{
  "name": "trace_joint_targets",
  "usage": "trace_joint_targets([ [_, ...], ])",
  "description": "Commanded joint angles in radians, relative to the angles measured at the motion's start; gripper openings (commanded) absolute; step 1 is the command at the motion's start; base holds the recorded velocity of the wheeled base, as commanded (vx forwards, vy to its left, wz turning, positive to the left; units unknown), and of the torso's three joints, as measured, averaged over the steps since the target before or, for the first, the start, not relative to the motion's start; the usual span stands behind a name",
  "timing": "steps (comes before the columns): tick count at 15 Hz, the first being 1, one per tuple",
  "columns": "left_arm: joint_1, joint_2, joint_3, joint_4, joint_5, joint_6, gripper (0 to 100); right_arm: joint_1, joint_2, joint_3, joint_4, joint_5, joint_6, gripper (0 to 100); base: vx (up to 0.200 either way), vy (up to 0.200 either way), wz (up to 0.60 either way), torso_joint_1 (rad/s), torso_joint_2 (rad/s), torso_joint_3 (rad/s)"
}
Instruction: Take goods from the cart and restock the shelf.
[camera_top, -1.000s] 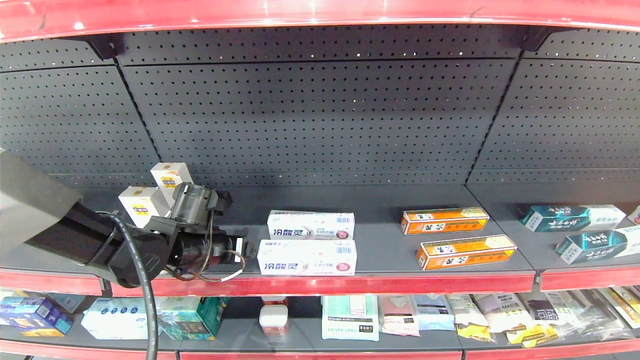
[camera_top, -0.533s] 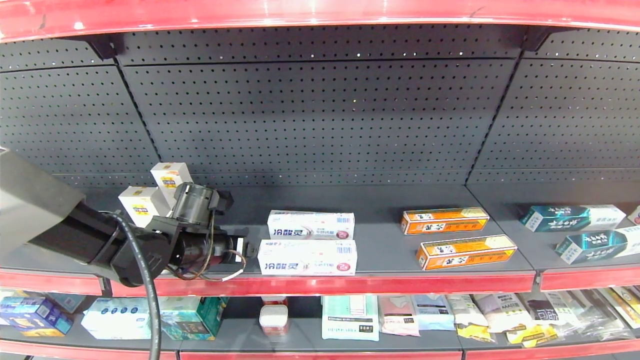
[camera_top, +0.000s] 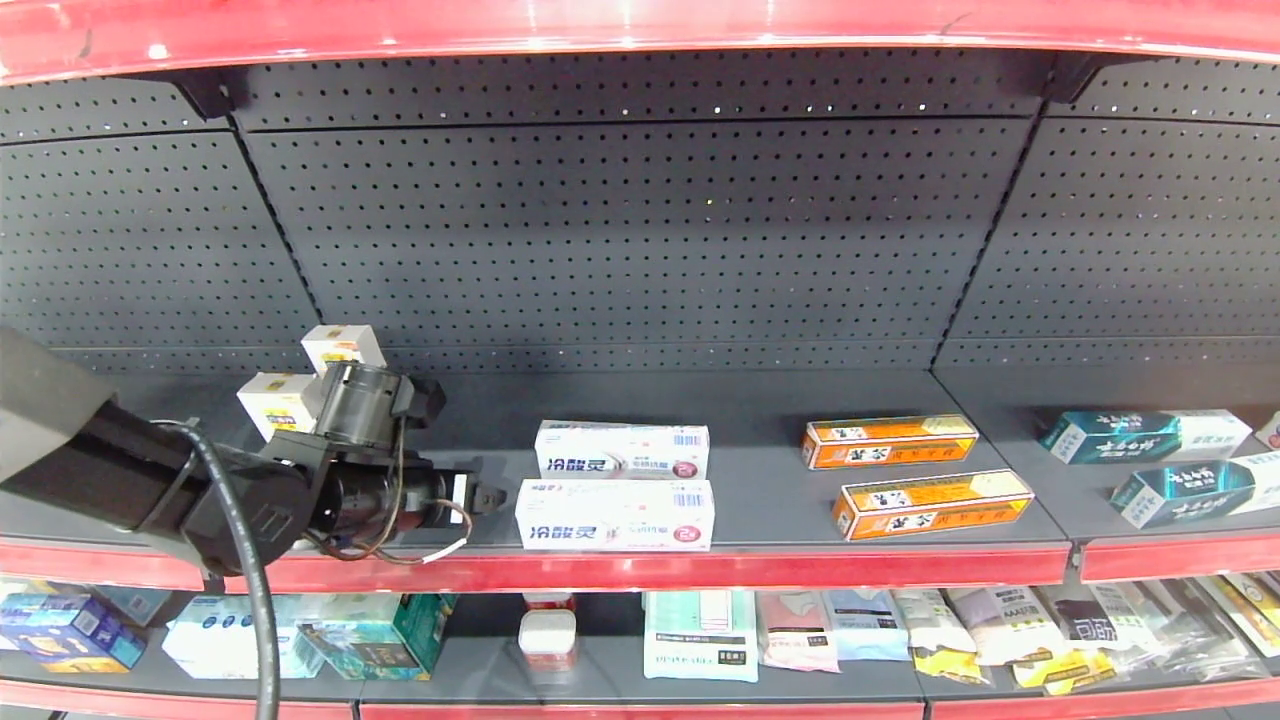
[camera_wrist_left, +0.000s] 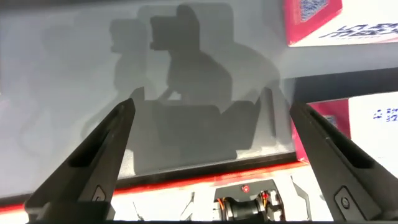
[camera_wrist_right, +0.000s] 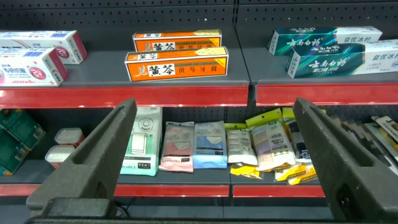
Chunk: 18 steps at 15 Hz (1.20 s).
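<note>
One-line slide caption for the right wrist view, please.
Open right pincer faces the shelf: two orange boxes lie flat on the upper tier, packets on the tier below.

This is a shop aisle. A steel shelf (camera_top: 760, 440) with red front edges and a perforated grey back panel (camera_top: 620, 230) carries toothpaste boxes (camera_top: 613, 515) lined up by kind, and the lower shelf (camera_top: 480, 655) holds packets (camera_top: 700, 635) of other goods.

The left arm (camera_top: 150, 480) lies nearly level over the front edge of the shelf (camera_top: 770, 500), toward its left end. The left gripper (camera_wrist_left: 211, 109) is spread wide and empty. The right gripper (camera_wrist_right: 214, 104) is spread wide too.
</note>
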Motion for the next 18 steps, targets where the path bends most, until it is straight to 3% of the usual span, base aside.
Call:
trace_joint_targets([
  [1,0.017,-0.065,0.014,0.029,-0.003,-0.001,100,0.0,0.0,0.0,0.0,0.0,-0.001,100,0.0,0.0,0.0,0.0,0.0,0.0],
  [5,0.021,-0.142,0.053,0.036,-0.004,-0.001,100,0.0,0.0,0.0,0.0,0.0,-0.001,100,0.0,0.0,0.0,0.0,0.0,0.0],
  [9,0.026,-0.324,0.208,0.028,-0.003,-0.002,100,0.0,0.0,0.0,0.0,0.0,-0.001,100,0.0,0.0,0.0,0.0,0.0,0.0],
  [12,0.061,-0.542,0.301,0.034,-0.004,0.004,100,0.0,0.0,0.0,0.0,0.0,-0.001,100,0.0,0.0,0.0,0.0,0.0,0.0],
  [15,0.149,-0.907,0.403,0.071,-0.015,0.136,100,0.0,0.0,0.0,0.0,0.0,-0.001,100,0.0,0.0,0.0,0.0,0.0,0.0],
  [16,0.17,-0.947,0.403,0.082,-0.019,0.142,100,0.0,0.0,0.0,0.0,0.0,-0.001,100,0.0,0.0,0.0,0.0,0.0,0.0],
  [17,0.232,-1.042,0.403,0.102,-0.062,0.143,100,0.0,0.0,0.0,0.0,0.0,-0.001,100,0.0,0.0,0.0,0.0,0.0,0.0],
  [18,0.248,-1.094,0.403,0.114,-0.088,0.143,100,0.0,0.0,0.0,0.0,0.0,-0.001,100,0.0,0.0,0.0,0.0,0.0,0.0],
])
